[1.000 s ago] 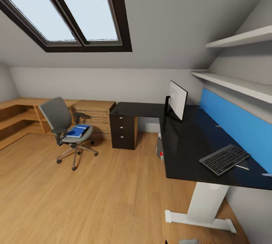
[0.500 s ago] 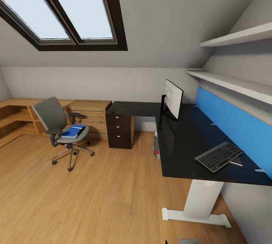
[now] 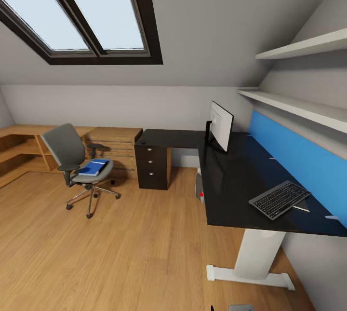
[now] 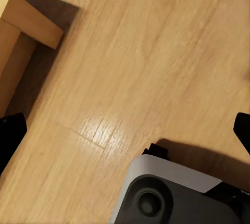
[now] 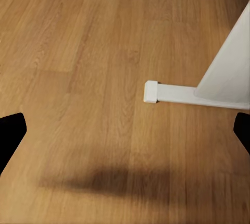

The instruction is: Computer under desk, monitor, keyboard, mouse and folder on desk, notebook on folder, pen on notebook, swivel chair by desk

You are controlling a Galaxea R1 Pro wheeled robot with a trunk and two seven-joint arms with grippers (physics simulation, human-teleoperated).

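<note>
The desk (image 3: 241,176) with its black top runs along the right wall. On it the monitor (image 3: 220,125) stands at the far end, and the keyboard (image 3: 279,199) lies near the front with the thin pen (image 3: 301,209) beside it. The grey computer (image 3: 199,189) sits under the desk. The swivel chair (image 3: 77,159) stands apart at the left, with the blue folder (image 3: 94,168) on its seat. I cannot make out the notebook or the mouse. My left gripper (image 4: 125,133) and right gripper (image 5: 125,133) hang open over bare floor.
A wooden dresser (image 3: 115,149) and low wooden shelving (image 3: 19,147) line the back left. A black drawer unit (image 3: 153,166) holds up the desk's corner. The white desk foot (image 5: 198,96) lies close to my right gripper. My own base (image 4: 172,193) and a wooden corner (image 4: 21,31) show below the left one.
The head camera shifted a little between one second and half a second ago, sliding the whole picture leftward. It has held still since. No object has moved.
</note>
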